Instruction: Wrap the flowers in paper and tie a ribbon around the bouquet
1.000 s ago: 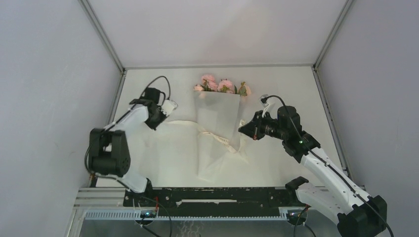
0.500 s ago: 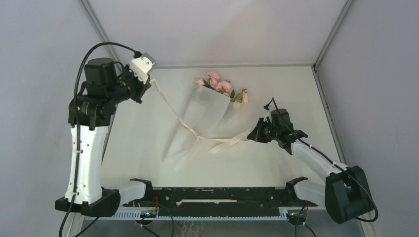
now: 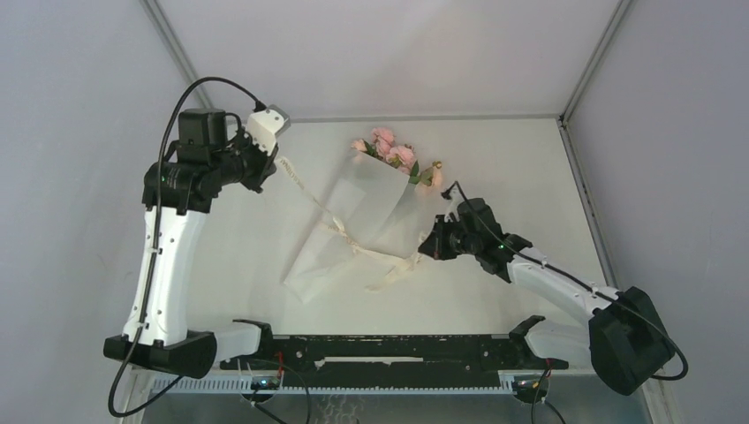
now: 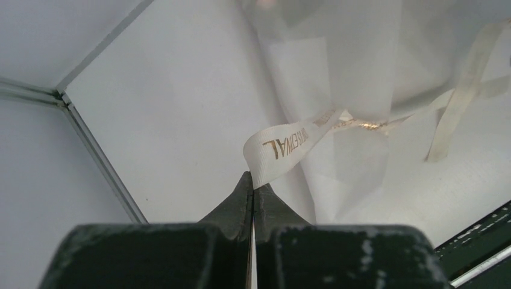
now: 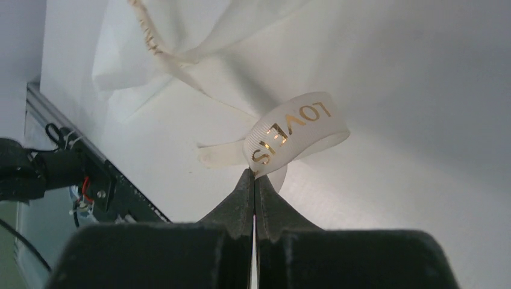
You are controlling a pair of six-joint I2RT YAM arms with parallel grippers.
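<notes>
The bouquet (image 3: 353, 221) is lying slantwise across the middle of the table (image 3: 512, 168). The flowers (image 3: 395, 156) are at the far-right end and the narrow tail of the paper (image 3: 309, 274) points near-left. The ribbon (image 3: 340, 231) crosses the cone about halfway down and bunches up there. I honestly can't tell if that's a proper knot.

From there, one end runs up and far-left to the left gripper (image 3: 273, 161), which is raised well above the table. The other end runs right to the right gripper (image 3: 424, 249), which is low and near the surface. There's also a loose tail lying on the table on the near side of the cone.

The overhead view gives you the layout, but it's too small to show the grips. The wrist cams settle that. On both arms the fingers are pressed tight together, with the ribbon pinched right at the tips and curling away in a loop.

The wrist views also show gold print on the ribbon, which is barely visible from above. On the right one it looks like "LOVE IS", seen upside down. On the left one there are gold capitals too, but they're seen from an awkward side and I can't read them. Both wrist cams show the black rail (image 5: 90, 186) at the near edge, the right one with some wiring.
</notes>
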